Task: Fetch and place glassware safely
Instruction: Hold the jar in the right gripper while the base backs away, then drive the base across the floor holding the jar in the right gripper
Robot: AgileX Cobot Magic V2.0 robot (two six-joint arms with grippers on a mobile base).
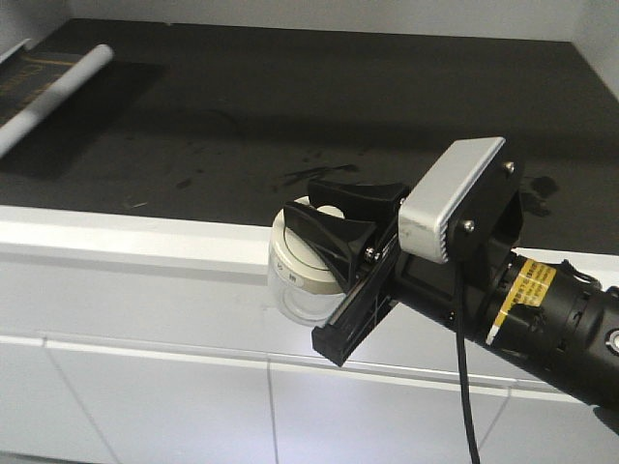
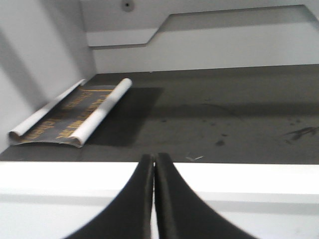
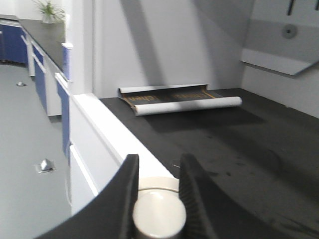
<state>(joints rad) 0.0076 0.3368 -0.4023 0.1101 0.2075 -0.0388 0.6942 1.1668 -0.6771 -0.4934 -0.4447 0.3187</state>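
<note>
Jar (image 1: 298, 290) at 6 o'clock, clamped by lid knob (image 3: 159, 216) in closed jaws of right gripper (image 3: 159, 159); body could be dropped if lid slips off.

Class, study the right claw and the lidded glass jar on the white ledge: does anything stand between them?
Nothing visible does. The right claw sits over the jar, its fingers on either side of the cream lid knob. They press it.

A laboratory: black-topped white table (image 1: 338, 87), with blue base cabinets (image 3: 12, 42) at ten o'clock in the right wrist view.
</note>
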